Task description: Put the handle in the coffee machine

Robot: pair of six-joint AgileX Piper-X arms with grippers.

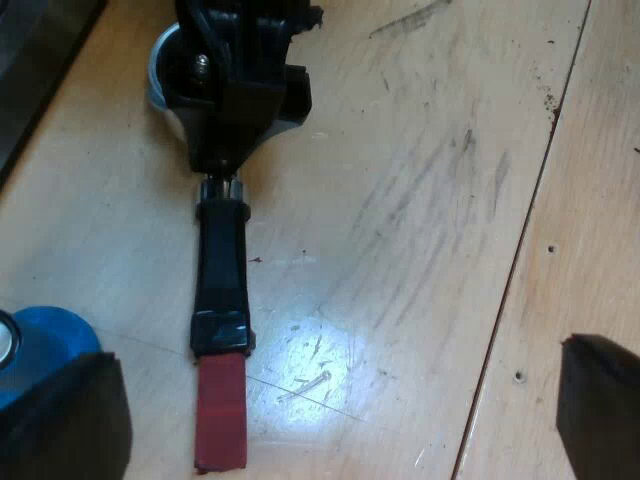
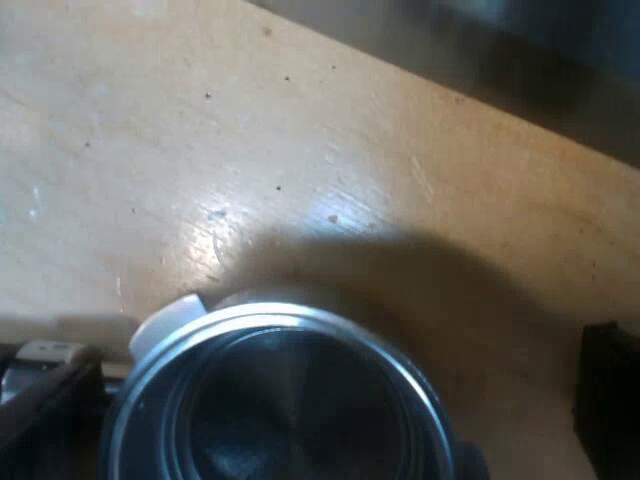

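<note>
Portafilter [image 1: 222,300] lies flat on the wooden table [image 1: 420,200], not in the machine yet

Left gripper [image 1: 335,400] hovers over the tail of the dark handle [image 1: 222,260]. Its fingers [image 1: 60,420] are spread wide and hold nothing. The red end [image 1: 221,415] lies between them, much nearer one finger than the other. Blue tamper [image 1: 45,335] sits just beside that nearer finger, partly behind it

Right gripper [image 2: 335,400] sits over the basket [image 2: 280,400] end, with its fingers [image 2: 610,400] apart on either side of the metal rim. Bare wood shows between the rim and one finger, so judged not clamped. The other finger is right at the rim; contact can't be told

Dark strip [image 2: 520,70] beyond the right fingers — may be the machine, can't tell

Risks, as judged:
- left closes off-centre: the near finger meets the handle first and swings it about the basket, so the grip ends skewed
- the same finger may clip the tamper as it closes and knock it
- pinching only the red tip: the heavy basket end would likely droop — the holder tilts and won't seat at the machine's front
- lifting while the right fingers bracket the basket: the rim catches a finger and the holder gets levered out of the left grip
</note>
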